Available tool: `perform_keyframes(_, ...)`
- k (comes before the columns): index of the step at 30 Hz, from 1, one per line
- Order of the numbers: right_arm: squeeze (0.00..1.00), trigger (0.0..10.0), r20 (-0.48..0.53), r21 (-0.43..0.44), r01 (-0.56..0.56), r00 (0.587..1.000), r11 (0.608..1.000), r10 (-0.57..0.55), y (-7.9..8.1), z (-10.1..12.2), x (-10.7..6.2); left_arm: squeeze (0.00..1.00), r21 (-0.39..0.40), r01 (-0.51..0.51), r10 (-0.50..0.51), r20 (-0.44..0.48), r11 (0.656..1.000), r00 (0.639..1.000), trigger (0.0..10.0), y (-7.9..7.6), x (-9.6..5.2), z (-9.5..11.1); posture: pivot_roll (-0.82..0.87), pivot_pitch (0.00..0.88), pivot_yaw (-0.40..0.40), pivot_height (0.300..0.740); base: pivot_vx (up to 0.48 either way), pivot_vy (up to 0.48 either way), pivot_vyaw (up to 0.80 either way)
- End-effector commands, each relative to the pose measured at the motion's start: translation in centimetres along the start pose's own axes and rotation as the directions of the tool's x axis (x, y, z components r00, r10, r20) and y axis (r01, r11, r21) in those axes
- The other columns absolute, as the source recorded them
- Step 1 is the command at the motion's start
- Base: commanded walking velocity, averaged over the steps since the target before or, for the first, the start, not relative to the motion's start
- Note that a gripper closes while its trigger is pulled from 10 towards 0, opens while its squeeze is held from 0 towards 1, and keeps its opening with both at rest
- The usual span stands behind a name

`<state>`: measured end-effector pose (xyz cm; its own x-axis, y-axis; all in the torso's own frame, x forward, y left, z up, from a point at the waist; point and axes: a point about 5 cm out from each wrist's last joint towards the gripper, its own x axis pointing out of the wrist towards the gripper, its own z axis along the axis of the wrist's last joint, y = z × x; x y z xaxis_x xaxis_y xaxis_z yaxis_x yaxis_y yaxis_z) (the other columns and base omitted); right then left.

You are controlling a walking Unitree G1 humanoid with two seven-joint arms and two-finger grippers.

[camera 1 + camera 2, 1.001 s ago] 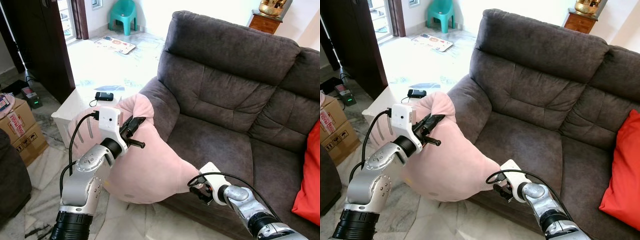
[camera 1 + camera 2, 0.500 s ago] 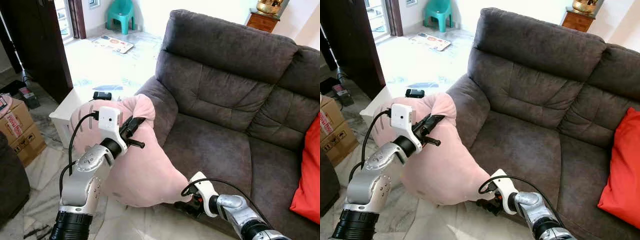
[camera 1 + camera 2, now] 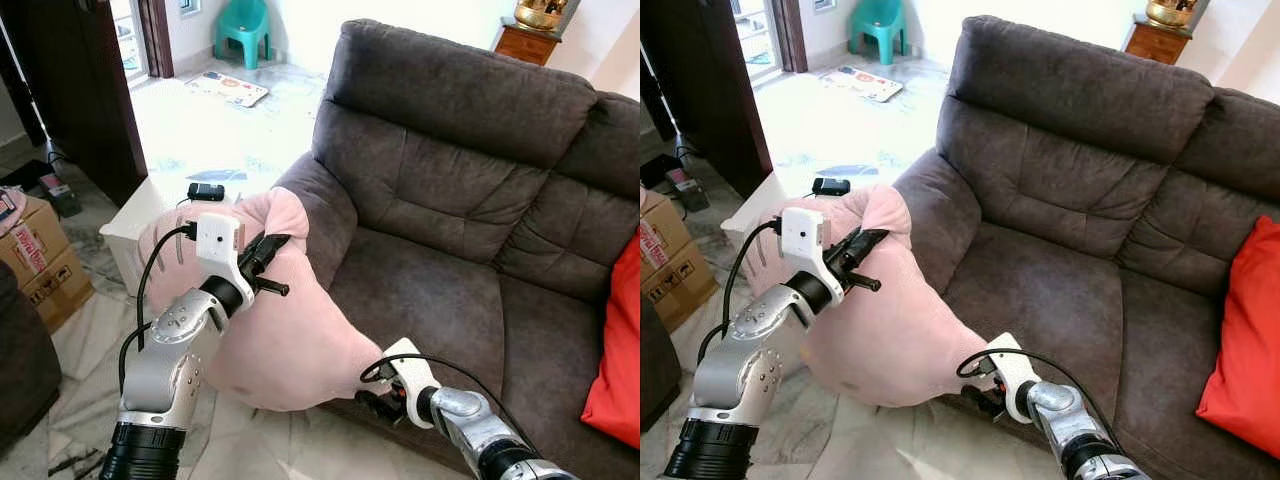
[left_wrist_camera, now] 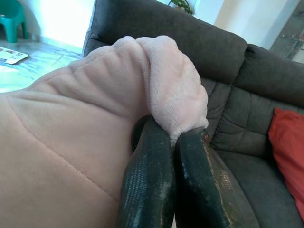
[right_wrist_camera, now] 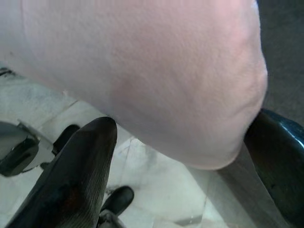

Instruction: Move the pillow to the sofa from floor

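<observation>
Pillow (image 3: pixel 290 340) pinched at its top fold by left hand (image 4: pixel 173 142), right hand (image 5: pixel 190 156) spread open under its lower corner

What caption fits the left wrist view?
Left hand pinching a corner of the soft pink pillow, dark grey sofa behind.

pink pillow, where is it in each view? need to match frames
Left eye: pillow lower middle, against the sofa arm.
Right eye: lower left of middle.
Left wrist: a bunched corner pinched between the left gripper fingers.
Right wrist: hangs above the floor between spread right gripper fingers.
Shared landmark: the sofa.
</observation>
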<state>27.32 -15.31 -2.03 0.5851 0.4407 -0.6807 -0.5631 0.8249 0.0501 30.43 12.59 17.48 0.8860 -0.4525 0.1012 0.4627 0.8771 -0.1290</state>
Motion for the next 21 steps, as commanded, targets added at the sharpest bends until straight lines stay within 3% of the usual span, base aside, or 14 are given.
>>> perform_keyframes(1,0.0,10.0,0.003,0.02,0.013,1.0,1.0,-0.013,-0.3,0.0,-0.1,0.0,0.031,0.075,-0.079,0.133,0.997,0.988,10.0,-1.5,0.4,2.9,0.23,0.0,-0.167,0.74,0.0,0.0,0.0)
perform_keyframes(7,0.0,10.0,0.051,0.087,-0.086,0.995,0.992,0.082,0.7,0.1,0.1,0.0,0.026,0.074,-0.077,0.135,0.997,0.988,10.0,-1.6,0.5,2.9,0.23,0.0,-0.168,0.74,0.0,0.0,0.0)
perform_keyframes(8,0.0,4.8,0.058,0.091,-0.105,0.993,0.99,0.1,0.9,0.1,0.2,0.0,0.026,0.074,-0.077,0.135,0.997,0.988,10.0,-1.6,0.5,2.9,0.23,0.0,-0.168,0.74,0.0,0.0,0.0)
perform_keyframes(9,0.0,4.8,0.065,0.094,-0.125,0.991,0.988,0.119,1.1,0.2,0.2,0.0,0.026,0.074,-0.077,0.134,0.997,0.988,10.0,-1.6,0.5,2.9,0.23,0.0,-0.168,0.74,0.0,0.0,0.0)
perform_keyframes(10,0.0,1.3,0.074,0.09,-0.154,0.986,0.984,0.148,1.5,0.2,0.3,0.0,0.025,0.074,-0.077,0.134,0.997,0.988,10.0,-1.6,0.5,2.8,0.23,0.0,-0.169,0.74,0.0,0.0,0.0)
perform_keyframes(11,0.0,0.0,0.074,0.094,-0.167,0.984,0.981,0.16,1.7,0.1,0.3,0.0,0.025,0.074,-0.076,0.133,0.997,0.988,10.0,-1.6,0.5,2.8,0.23,0.0,-0.17,0.74,0.0,0.0,0.0)
perform_keyframes(21,0.0,0.0,0.152,0.108,-0.256,0.959,0.961,0.238,2.2,0.7,0.3,0.0,0.026,0.057,-0.06,0.139,0.998,0.988,10.0,-1.3,0.5,2.9,0.23,0.0,-0.172,0.74,0.0,0.0,0.0)
